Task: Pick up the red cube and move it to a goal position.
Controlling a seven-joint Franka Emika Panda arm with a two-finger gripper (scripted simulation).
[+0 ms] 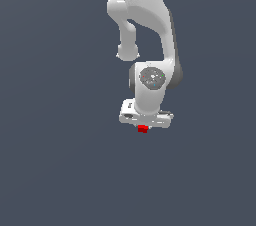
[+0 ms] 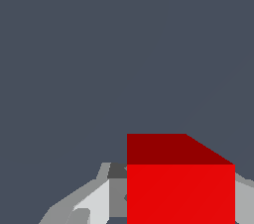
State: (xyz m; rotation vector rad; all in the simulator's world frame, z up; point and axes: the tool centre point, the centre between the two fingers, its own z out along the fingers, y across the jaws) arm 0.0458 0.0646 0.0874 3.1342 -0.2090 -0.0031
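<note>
The red cube [image 1: 143,128] is a tiny bright red block right under the white hand of my gripper [image 1: 143,127], near the middle of the exterior view. In the wrist view the red cube [image 2: 180,188] fills the space between the two grey fingers [image 2: 94,203], with a finger against each side. The gripper [image 2: 179,205] looks shut on the cube. The fingers are hidden behind the hand and the cube in the exterior view. I cannot tell from these views how high the cube is above the floor.
A plain dark grey-blue surface [image 1: 55,160] fills both views. The arm's white links [image 1: 150,25] rise from the hand toward the top of the exterior view.
</note>
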